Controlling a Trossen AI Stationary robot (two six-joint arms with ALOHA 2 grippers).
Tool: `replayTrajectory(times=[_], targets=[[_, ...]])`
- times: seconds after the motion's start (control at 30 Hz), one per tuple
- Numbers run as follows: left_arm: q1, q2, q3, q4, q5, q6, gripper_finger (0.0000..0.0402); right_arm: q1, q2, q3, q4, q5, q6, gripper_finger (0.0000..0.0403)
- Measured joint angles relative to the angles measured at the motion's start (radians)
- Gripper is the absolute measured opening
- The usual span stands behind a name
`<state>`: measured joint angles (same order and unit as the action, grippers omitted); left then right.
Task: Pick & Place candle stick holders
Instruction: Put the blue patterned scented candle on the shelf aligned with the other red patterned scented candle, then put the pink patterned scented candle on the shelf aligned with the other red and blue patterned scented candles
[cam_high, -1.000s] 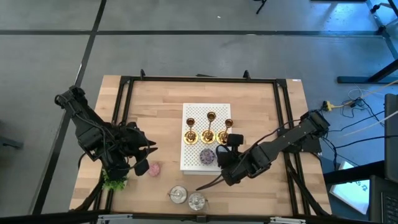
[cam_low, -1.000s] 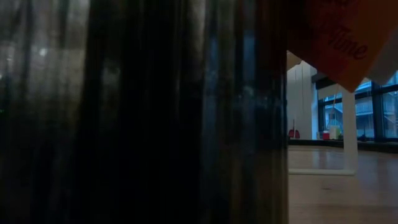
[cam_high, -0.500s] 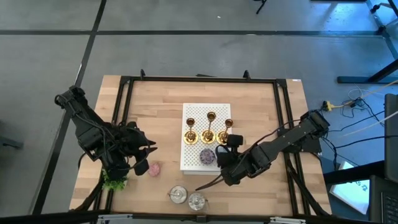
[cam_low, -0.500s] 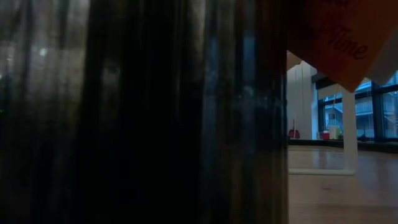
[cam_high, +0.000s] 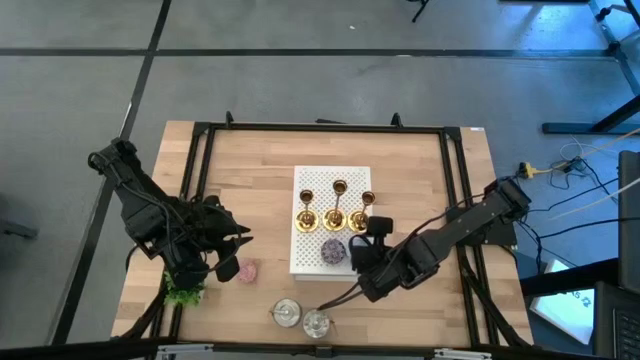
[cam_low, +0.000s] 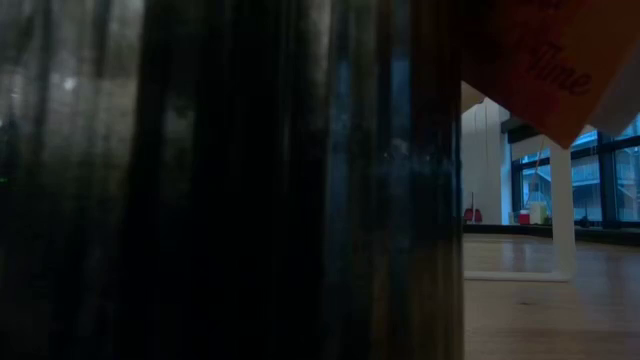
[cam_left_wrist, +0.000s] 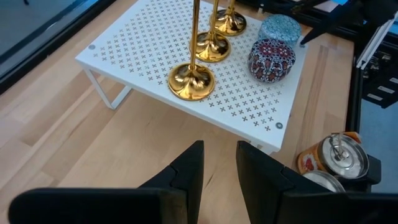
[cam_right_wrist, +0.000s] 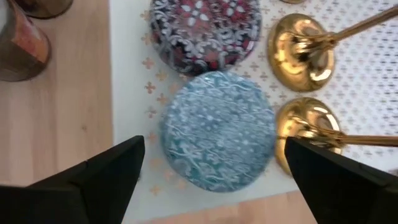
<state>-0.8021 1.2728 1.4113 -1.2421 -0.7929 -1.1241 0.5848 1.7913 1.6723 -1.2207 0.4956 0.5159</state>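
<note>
Three gold candle stick holders stand upright by their round bases in a row on a white perforated stand. Their bases also show in the left wrist view and the right wrist view. My right gripper hovers open over the stand's near right corner. Its fingers stand wide on either side of a blue patterned tin without touching it. My left gripper waits over the bare wood to the left of the stand, its fingers a narrow gap apart with nothing between them.
A purple patterned tin sits on the stand beside the blue one. A pink disc and a green tuft lie near my left gripper. Two lidded glass pots stand at the near edge. A dark mass blocks most of the low view.
</note>
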Motion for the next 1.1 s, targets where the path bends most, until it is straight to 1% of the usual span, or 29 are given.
replayTrajectory(times=[0.2,0.33,0.5,0.6,0.67,0.73,0.77,0.8,0.93,1.03,1.1], targets=[[0.0,0.0,0.0,-0.001,-0.012,-0.018,0.009,0.007,-0.012,0.041,-0.099,0.01,0.023,0.0391],[0.0,0.0,0.0,-0.001,-0.028,-0.025,0.009,0.028,-0.034,0.059,-0.124,0.01,0.077,0.0391],[0.0,0.0,0.0,-0.001,-0.043,-0.023,0.009,0.067,-0.041,0.088,-0.134,0.006,0.105,0.0391],[0.0,0.0,0.0,-0.004,-0.056,-0.023,0.009,0.089,-0.04,0.089,-0.136,-0.047,0.086,0.0391],[0.0,0.0,0.0,-0.006,-0.063,-0.023,0.009,0.095,-0.036,0.089,-0.098,-0.08,0.063,0.0391],[0.0,0.0,0.0,-0.006,-0.067,-0.025,0.009,0.095,-0.036,0.089,-0.079,-0.146,0.141,0.0391],[0.002,0.0,0.0,-0.006,-0.071,-0.033,0.009,0.099,-0.036,0.089,-0.081,-0.162,0.173,0.0391],[0.006,0.0,0.0,-0.005,-0.072,-0.04,0.009,0.106,-0.036,0.089,-0.087,-0.159,0.19,0.0391],[0.009,0.0,0.0,-0.003,-0.072,-0.066,0.009,0.132,-0.055,0.088,-0.144,-0.062,0.268,0.0391],[0.009,0.0,0.0,0.004,-0.071,-0.067,0.009,0.146,-0.121,0.077,-0.168,-0.022,0.295,0.0391],[0.017,0.0,0.0,0.01,-0.064,-0.071,0.009,0.167,-0.192,0.049,-0.167,0.033,0.313,0.0391]])
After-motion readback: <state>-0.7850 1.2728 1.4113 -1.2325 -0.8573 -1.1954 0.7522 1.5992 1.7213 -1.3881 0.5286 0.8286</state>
